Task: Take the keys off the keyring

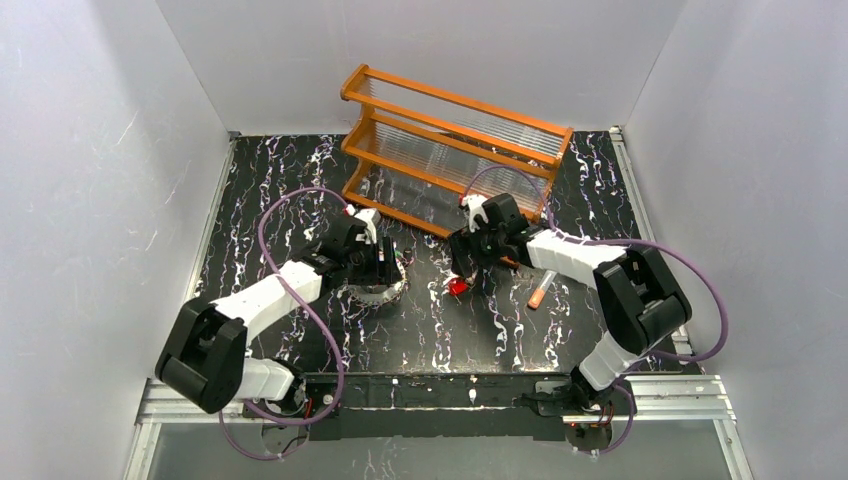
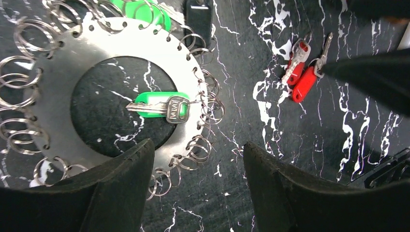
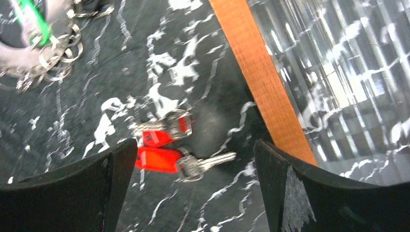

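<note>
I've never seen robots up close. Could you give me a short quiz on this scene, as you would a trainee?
1. True or false: the red keys lie apart from the keyring, not attached to it.
2. The key in the keyring's open centre has a tag that is: A red, B green, C blue.
3. Fill in: the left gripper and the right gripper both stand ____.
Key: 1 true; 2 B; 3 open.
</note>
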Controlling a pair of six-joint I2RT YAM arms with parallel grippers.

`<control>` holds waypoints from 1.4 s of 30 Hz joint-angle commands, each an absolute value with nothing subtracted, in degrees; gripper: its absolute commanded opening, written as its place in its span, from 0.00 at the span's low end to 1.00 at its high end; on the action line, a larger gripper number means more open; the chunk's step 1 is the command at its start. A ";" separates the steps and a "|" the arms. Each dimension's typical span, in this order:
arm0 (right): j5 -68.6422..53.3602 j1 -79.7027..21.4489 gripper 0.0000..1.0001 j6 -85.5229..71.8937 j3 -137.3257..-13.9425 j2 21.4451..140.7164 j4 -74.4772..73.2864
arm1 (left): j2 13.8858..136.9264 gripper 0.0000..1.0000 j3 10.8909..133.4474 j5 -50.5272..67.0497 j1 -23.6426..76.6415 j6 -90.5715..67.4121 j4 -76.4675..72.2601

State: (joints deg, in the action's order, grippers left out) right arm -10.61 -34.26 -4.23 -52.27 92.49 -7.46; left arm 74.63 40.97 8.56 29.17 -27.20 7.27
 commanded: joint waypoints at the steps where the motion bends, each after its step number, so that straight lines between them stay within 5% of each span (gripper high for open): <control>1: -10.10 -28.81 0.99 -3.19 -53.71 95.37 -2.69 | 77.45 0.66 42.80 9.89 30.65 -26.87 6.24; 8: -13.13 -26.18 0.99 -1.99 -60.45 98.90 -3.50 | 83.18 0.67 45.64 8.26 31.97 -25.42 6.13; 15: -14.83 -33.58 0.99 -7.83 -54.83 90.79 -2.40 | 88.58 0.64 48.38 3.71 35.01 -23.83 8.51; 20: -14.99 -35.65 0.99 -17.55 -48.75 86.06 3.79 | 91.85 0.51 50.31 -4.46 40.22 -23.11 14.61; 27: -16.71 -36.36 0.99 -24.70 -45.49 87.60 8.40 | 88.08 0.36 44.67 -0.19 46.30 -23.82 13.26; 35: -16.87 -41.21 0.98 -21.68 -46.24 89.57 7.21 | 71.07 0.50 41.07 -1.38 49.06 -25.97 9.50; 42: -9.08 -49.52 0.87 -19.23 -49.48 89.60 0.59 | 68.03 0.48 41.93 -5.43 41.12 -31.07 15.80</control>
